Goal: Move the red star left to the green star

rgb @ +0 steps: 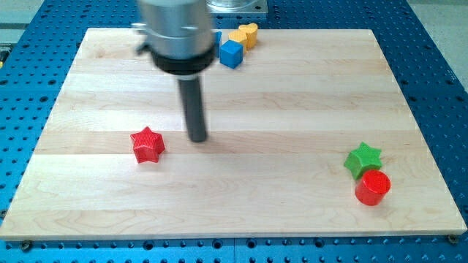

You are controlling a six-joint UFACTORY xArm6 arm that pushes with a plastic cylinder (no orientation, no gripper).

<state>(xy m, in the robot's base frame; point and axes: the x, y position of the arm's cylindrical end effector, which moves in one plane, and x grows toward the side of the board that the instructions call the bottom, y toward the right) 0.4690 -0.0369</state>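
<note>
The red star (148, 144) lies on the wooden board at the view's left of centre. The green star (363, 159) lies far off at the view's lower right, touching a red cylinder (373, 187) just below it. My tip (197, 138) rests on the board just to the right of the red star, a small gap apart and slightly higher in the view. The dark rod rises from it to the arm's metal housing (175, 33) at the view's top.
A blue cube (231, 53) and a yellow heart-shaped block (244, 35) sit together at the board's top edge, right of the arm housing. The wooden board (292, 102) is bordered all round by blue perforated table.
</note>
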